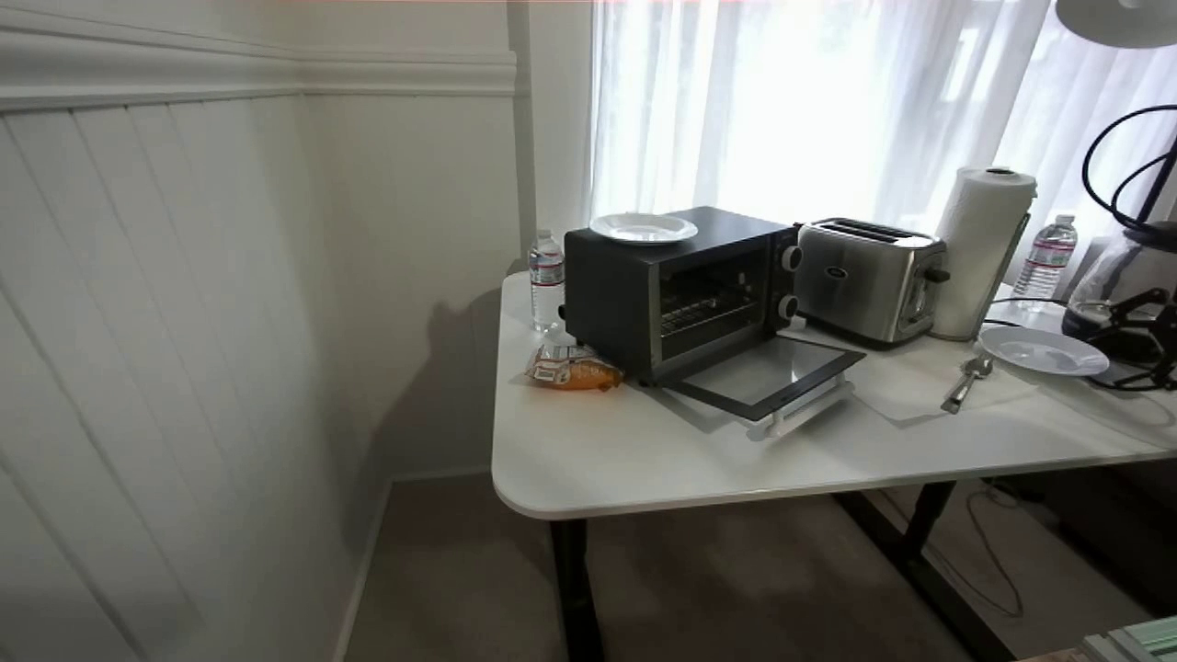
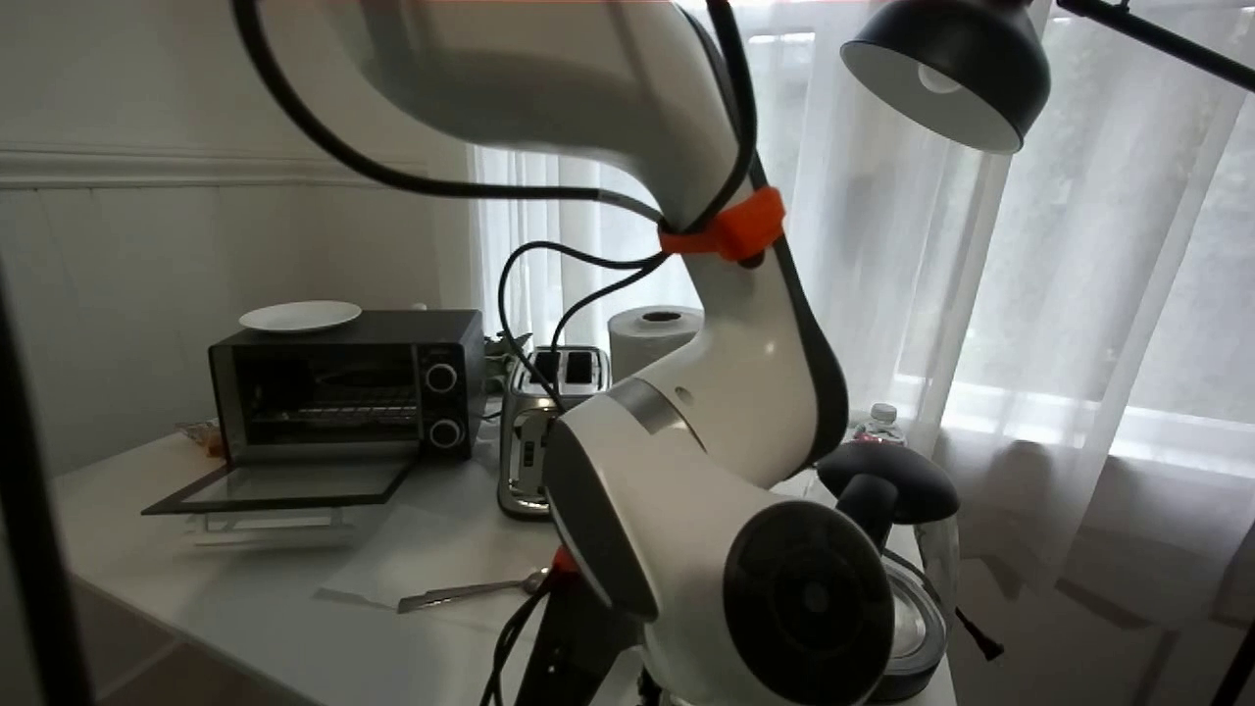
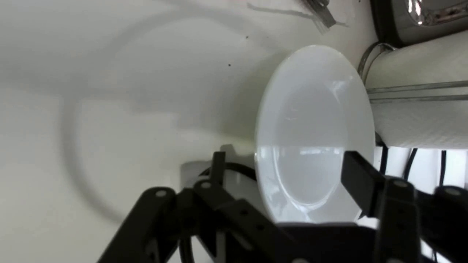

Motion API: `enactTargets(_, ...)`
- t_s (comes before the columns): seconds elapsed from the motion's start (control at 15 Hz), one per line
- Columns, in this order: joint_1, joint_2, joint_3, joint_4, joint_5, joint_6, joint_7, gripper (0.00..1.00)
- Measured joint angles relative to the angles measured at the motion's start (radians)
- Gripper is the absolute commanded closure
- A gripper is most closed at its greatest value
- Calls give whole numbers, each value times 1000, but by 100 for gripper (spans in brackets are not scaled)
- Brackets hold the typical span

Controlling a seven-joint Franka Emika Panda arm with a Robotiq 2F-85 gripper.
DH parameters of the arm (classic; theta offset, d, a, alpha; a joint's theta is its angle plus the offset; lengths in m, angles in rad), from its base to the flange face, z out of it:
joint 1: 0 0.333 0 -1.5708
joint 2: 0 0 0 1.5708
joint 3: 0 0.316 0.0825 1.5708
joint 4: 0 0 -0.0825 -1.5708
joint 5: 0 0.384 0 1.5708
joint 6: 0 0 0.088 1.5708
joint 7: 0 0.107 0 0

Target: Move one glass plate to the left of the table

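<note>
Shiny, boxy metal toaster (image 1: 851,287) just beside the matte paper towel roll (image 1: 980,257). Near that roll, one glass plate (image 3: 310,120) looks super glossy, pale, round, shallow. Gripper (image 3: 285,164) is spread wide.

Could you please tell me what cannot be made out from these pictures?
Wrist view: the lower end of the plate, hidden by the gripper.
Wrist view: most of the toaster, cut off by the top and right edges.
In an exterior view: the bottom of the paper towel roll, hidden by the arm.
In an exterior view: the print on the orange packet, too small and blurred.
</note>
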Motion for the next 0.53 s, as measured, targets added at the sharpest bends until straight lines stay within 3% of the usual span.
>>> enactTargets(0.53, 34, -319, -3, -159, -560, 39, 174, 0)
